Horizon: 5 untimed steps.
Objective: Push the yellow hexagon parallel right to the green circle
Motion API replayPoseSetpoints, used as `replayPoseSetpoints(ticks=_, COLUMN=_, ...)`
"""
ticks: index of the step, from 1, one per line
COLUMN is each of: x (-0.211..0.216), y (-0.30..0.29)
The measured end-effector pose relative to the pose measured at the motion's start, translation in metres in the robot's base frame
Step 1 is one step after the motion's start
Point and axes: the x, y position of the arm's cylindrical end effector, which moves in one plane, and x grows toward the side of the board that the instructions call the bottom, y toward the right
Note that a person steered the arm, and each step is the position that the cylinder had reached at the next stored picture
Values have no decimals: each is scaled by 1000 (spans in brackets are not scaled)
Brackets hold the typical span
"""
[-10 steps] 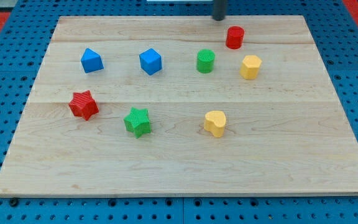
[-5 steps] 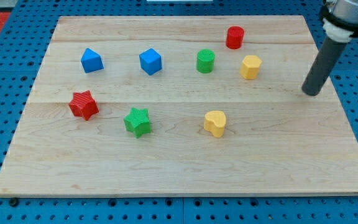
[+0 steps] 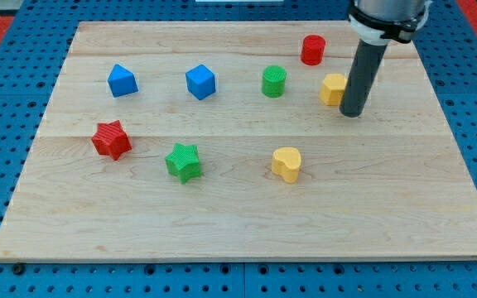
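Observation:
The yellow hexagon (image 3: 332,88) lies on the wooden board (image 3: 238,207) at the upper right, partly hidden by my rod. The green circle (image 3: 274,81) stands to its left, slightly higher in the view. My tip (image 3: 351,112) rests on the board just right of and slightly below the yellow hexagon, very close to it or touching its lower right side.
A red cylinder (image 3: 312,50) is above the yellow hexagon. A blue triangle and a blue cube sit at the upper left. A red star (image 3: 111,139), a green star (image 3: 183,161) and a yellow heart (image 3: 287,164) lie lower down.
My tip has moved from the board's top edge, out to the right side, then left to the yellow hexagon's lower right. No block has visibly moved.

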Motion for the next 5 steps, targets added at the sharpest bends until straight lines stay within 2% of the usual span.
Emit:
replayPoseSetpoints(ticks=2, x=-18, y=-13)
replayPoseSetpoints(ticks=5, x=-22, y=-8)
